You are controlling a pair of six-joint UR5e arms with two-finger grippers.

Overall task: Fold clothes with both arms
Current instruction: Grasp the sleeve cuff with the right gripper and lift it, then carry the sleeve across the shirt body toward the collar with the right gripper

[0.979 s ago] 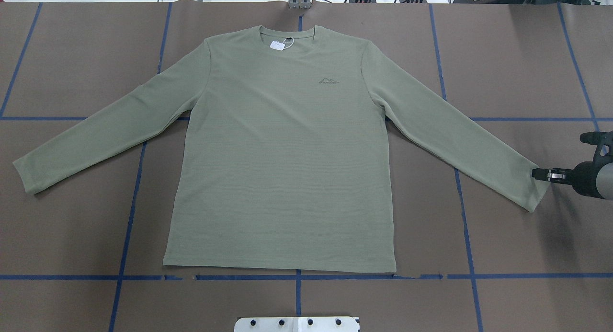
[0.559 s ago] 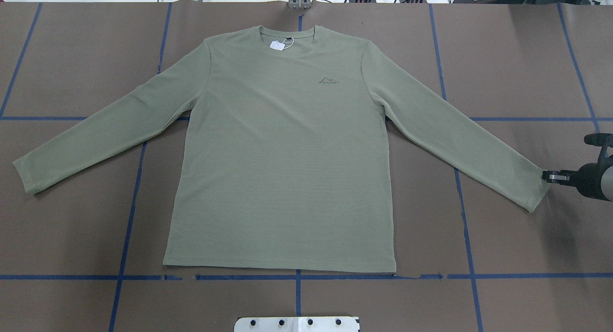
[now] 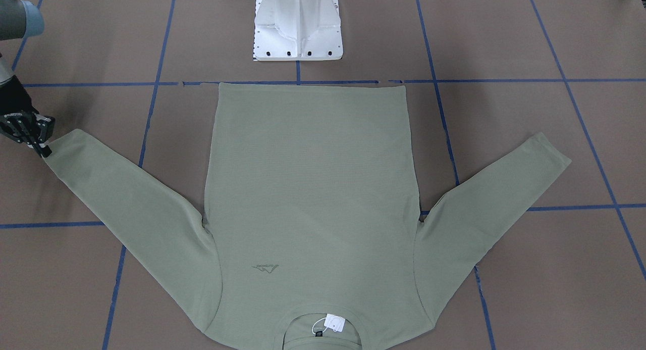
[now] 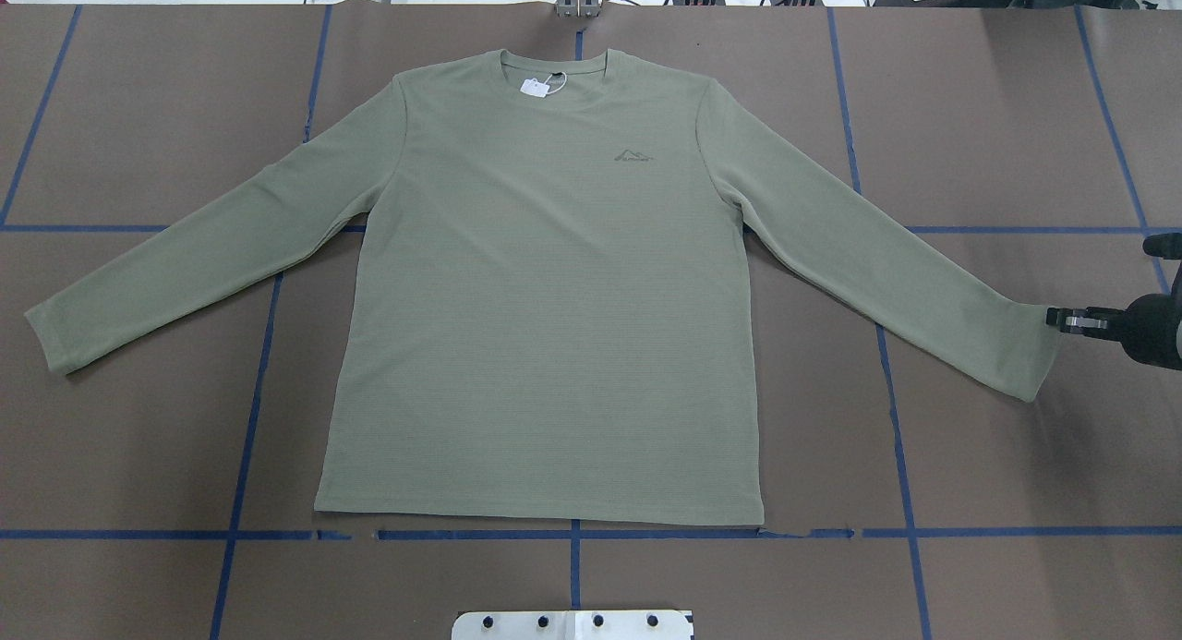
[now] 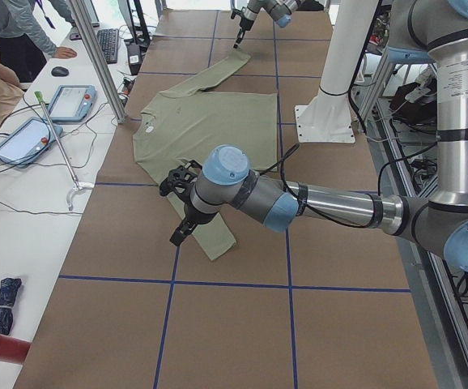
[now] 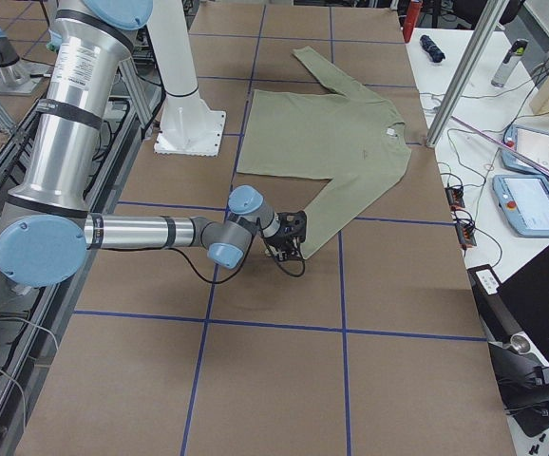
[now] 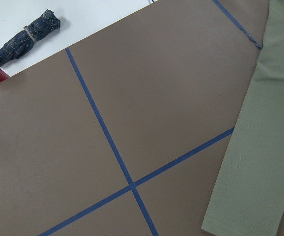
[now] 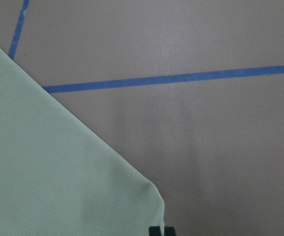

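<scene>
Right hand [image 4: 1055, 319], pinching the shirt [image 4: 545, 298] cuff, has moved slightly forward.

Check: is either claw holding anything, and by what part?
Right claw appears to pinch the shirt by a corner of its sleeve cuff. Left claw: holding nothing.

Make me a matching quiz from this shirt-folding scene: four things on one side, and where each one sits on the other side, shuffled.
1. white tag
2. right gripper
3. pedestal base
4. folded umbrella

A. at a sleeve cuff
B. off the brown cover, on white
C. at the neck of the shirt
D. beyond the shirt's hem

Pairs: 1-C, 2-A, 3-D, 4-B
</scene>
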